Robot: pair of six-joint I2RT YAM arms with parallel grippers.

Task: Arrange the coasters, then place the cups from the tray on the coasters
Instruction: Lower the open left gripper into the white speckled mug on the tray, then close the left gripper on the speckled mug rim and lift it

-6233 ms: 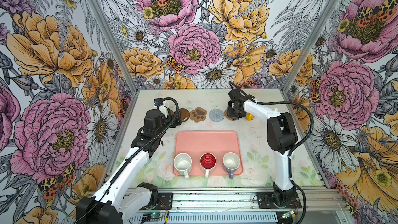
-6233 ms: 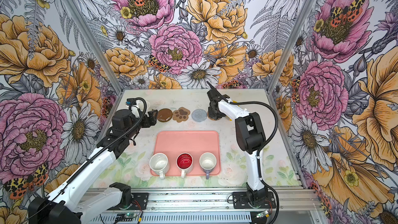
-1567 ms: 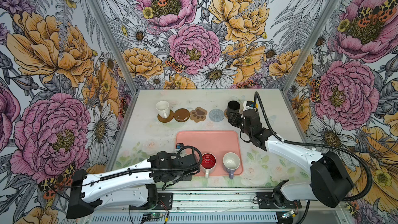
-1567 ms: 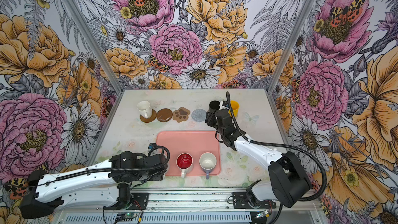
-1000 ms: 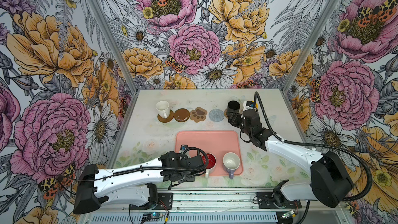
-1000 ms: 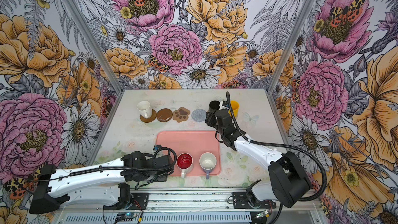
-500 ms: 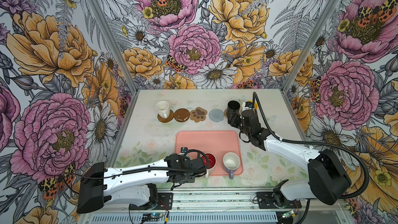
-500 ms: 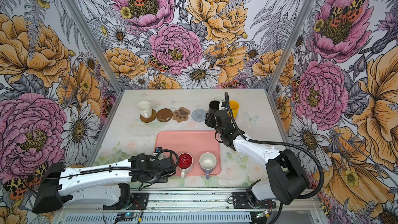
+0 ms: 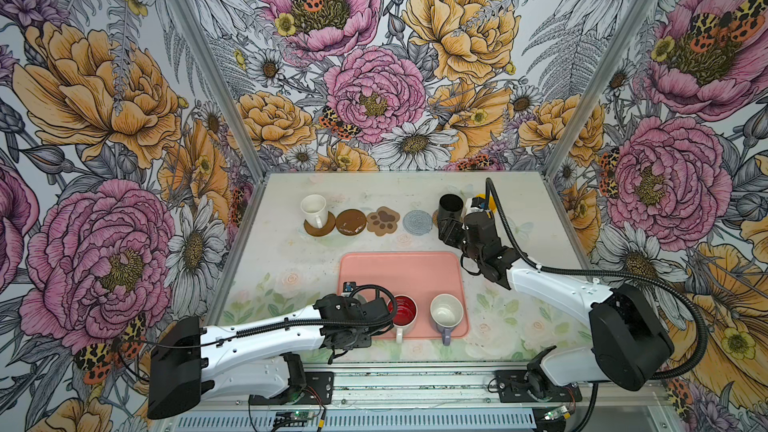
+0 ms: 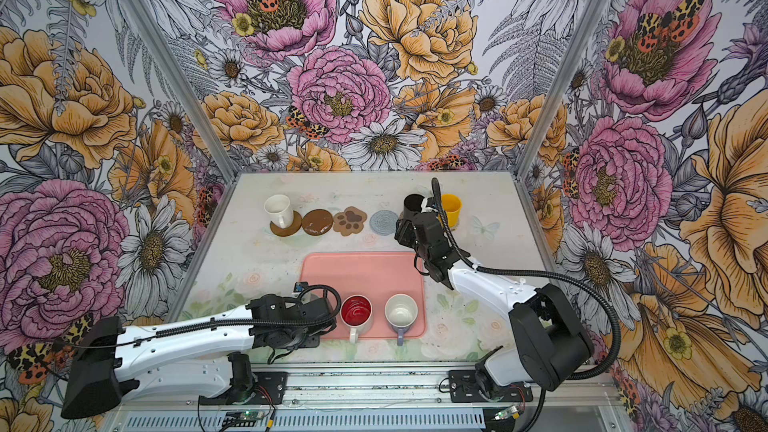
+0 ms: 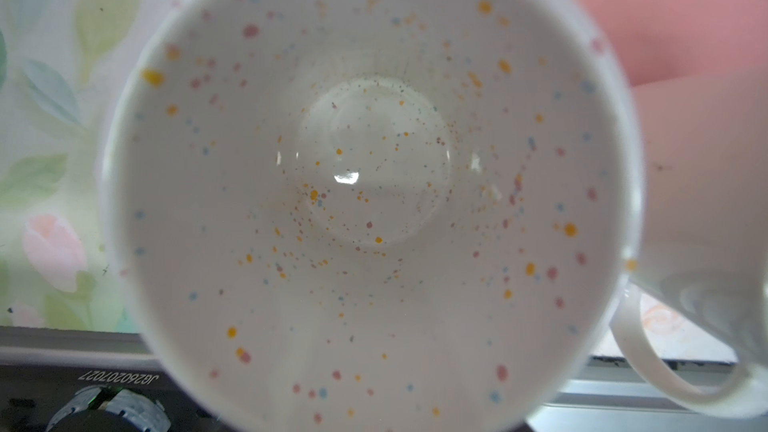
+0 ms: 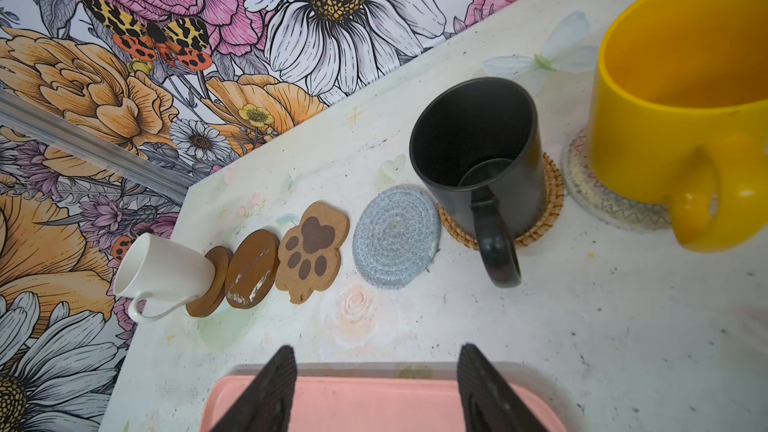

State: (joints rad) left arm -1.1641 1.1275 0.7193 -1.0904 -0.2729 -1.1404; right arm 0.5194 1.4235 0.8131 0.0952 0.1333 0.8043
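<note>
Pale floral tabletop [image 9: 291, 251], salmon tray [image 9: 399, 272] at its near middle.

Left gripper [image 9: 374, 312] sits low over the tray's near-left corner, hiding the speckled white mug [image 11: 374, 184] that stood open to view six seconds ago. The wrist view is filled by that mug's inside and no fingers show, so I cannot tell whether it is gripped; probably close. The arm's elbow has swung rightward over the last second and a half.

Red-lined mug [image 9: 402, 311] and lavender mug [image 9: 446, 311] are unmoved on the tray.

Far row:
- Plain white mug [image 9: 313, 209] now stands free on a brown disc [image 9: 319, 226].
- Second brown disc [image 9: 351, 222], paw coaster [image 9: 383, 221] and grey-blue coaster [image 9: 417, 222] are bare.
- Black mug [image 9: 451, 207] is on the rattan coaster [image 12: 540, 218].
- Yellow mug [image 10: 451, 207] is on the cream coaster [image 12: 602, 201].

Right gripper [image 12: 376, 363] has drawn back from the black mug to the tray's far edge, fingers [image 12: 274, 388] spread, holding nothing.
</note>
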